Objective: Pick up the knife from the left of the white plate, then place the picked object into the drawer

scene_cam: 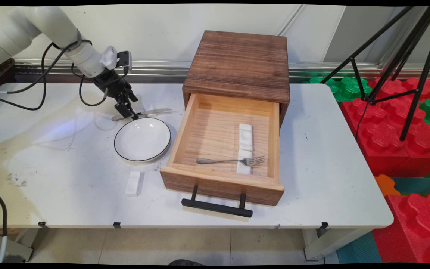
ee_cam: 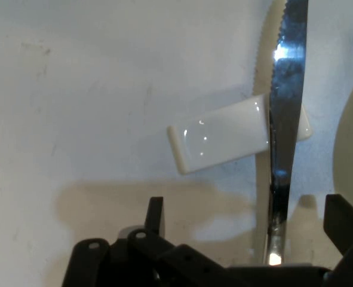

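On the white tabletop [scene_cam: 330, 149], the open wooden drawer [scene_cam: 222, 183] stands well to the gripper's [scene_cam: 130, 114] right, holding a fork [scene_cam: 230, 161], and the empty plate [scene_cam: 142, 139] lies just in front of the gripper. The gripper [ee_cam: 249, 206] hangs low with its 2 fingers [ee_cam: 155, 212] spread, grasping nothing. The knife [ee_cam: 284, 119] lies between them, nearer the right one, its blade propped on a small white rest [ee_cam: 221, 142] just ahead.

I can read no text, label, brand, number or sign in either view.
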Motion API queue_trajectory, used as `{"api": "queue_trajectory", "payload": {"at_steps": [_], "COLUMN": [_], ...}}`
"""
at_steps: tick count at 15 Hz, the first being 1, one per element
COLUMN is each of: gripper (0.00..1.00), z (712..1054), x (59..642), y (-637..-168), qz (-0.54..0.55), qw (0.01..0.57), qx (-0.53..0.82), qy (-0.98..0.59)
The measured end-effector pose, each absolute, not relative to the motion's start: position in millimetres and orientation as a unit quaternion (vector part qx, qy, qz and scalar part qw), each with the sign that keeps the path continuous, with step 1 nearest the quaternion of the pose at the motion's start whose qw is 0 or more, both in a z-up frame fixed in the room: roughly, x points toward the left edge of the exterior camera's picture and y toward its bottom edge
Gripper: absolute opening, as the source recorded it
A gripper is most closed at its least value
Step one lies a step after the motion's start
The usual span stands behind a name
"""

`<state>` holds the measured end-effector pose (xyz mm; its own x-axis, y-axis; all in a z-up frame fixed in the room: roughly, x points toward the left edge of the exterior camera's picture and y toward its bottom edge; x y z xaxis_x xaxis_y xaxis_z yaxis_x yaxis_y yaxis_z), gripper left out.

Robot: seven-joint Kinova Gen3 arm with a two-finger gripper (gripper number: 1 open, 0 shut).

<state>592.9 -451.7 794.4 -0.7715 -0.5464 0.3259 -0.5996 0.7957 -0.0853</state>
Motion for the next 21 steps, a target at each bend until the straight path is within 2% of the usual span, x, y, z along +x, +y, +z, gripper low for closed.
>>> {"api": "queue_trajectory", "payload": {"at_steps": [5, 6, 21], "gripper": [1.00, 0.00, 0.00], "z": [788.7, 788.2, 795.8], "x": [591.8, 591.6, 601.1], "y": [-451.6, -451.7, -447.8], "qz": [0.091, 0.092, 0.097], "qw": [0.146, 0.146, 0.158], "qx": [0.302, 0.302, 0.308], "qy": [-0.938, -0.938, -0.933]}}
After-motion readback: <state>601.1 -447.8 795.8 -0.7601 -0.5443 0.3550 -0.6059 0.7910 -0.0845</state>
